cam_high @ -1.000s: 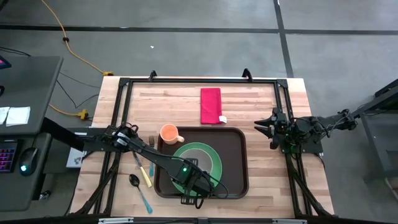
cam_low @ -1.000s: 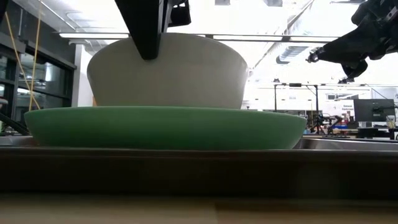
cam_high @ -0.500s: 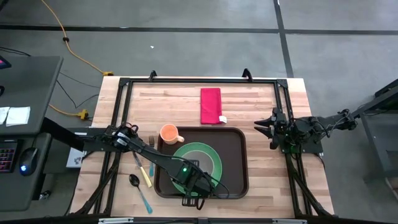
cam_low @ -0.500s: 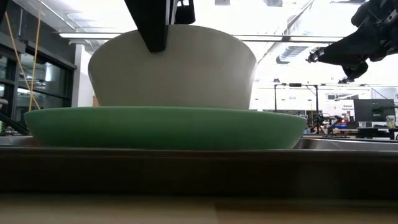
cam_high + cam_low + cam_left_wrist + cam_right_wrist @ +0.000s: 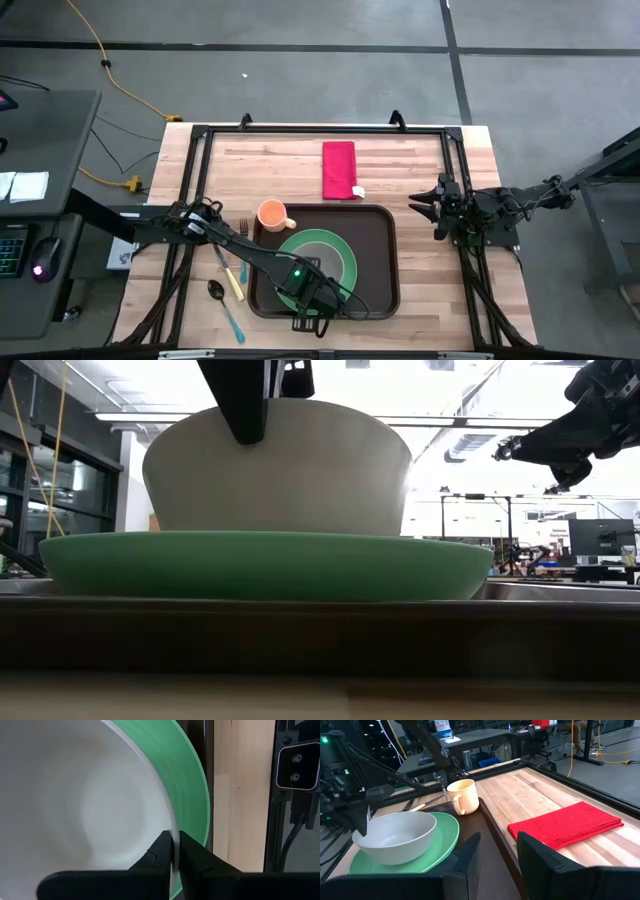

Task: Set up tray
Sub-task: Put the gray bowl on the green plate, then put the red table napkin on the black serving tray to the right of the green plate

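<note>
Left gripper (image 5: 174, 851) sits over the near half of the tray (image 5: 382, 260), its two fingers pinched narrowly on the rim of the white bowl (image 5: 277, 470), one finger inside the wall and one outside. Whether the pinch is firm or just loosening cannot be told. In the low view the bowl appears seated level on the green plate (image 5: 265, 565).

Left of the tray, toward the bench's near left corner, a spoon (image 5: 222, 300) and other cutlery lie on the wood. An orange mug (image 5: 272, 214) stands in the tray's far left corner. The tray itself lies at mid-bench toward the near edge, carrying the plate and bowl. A red napkin (image 5: 339, 169) lies beyond the tray's far edge, clear of it.

Right gripper (image 5: 432, 207) hangs off the tray's right side near the bench's right edge, fingers parted with nothing between them.

Risks, as judged: if the left fingers rise without parting fully, the inner finger may drag the rim and tip or slide the bowl across the plate. A sideways withdrawal could shove plate and bowl together. The mug stands close to the left arm's path and could be knocked over
</note>
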